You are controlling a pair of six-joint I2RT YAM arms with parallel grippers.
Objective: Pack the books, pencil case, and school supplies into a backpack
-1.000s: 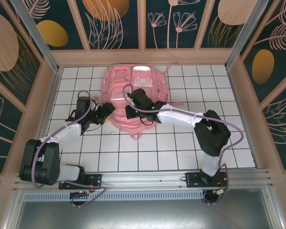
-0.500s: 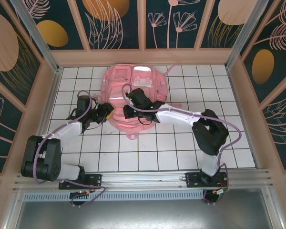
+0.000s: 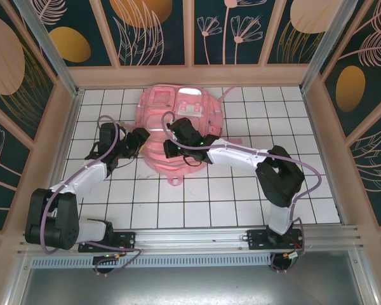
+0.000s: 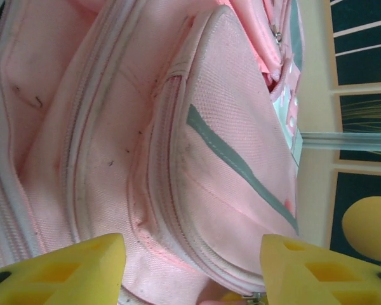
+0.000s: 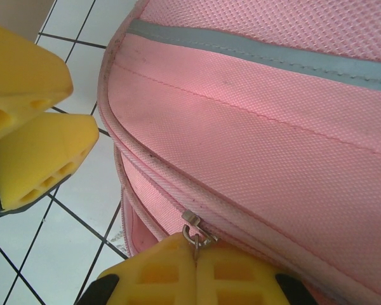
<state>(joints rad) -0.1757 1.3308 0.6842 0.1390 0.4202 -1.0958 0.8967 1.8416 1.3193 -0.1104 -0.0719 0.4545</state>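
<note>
Right wrist, backpack zip pull (metal), in tool

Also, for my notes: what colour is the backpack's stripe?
Grey stripe; clearest in the left wrist view.

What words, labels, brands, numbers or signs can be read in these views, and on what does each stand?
None can be read.
The backpack: plain pink fabric with a grey stripe, no brand or label legible; its pale panels in the top view are too small to tell.
The wall panels: leaf and oval patterns, no words.
The left gripper and right gripper: plain yellow fingers, unmarked.
</note>
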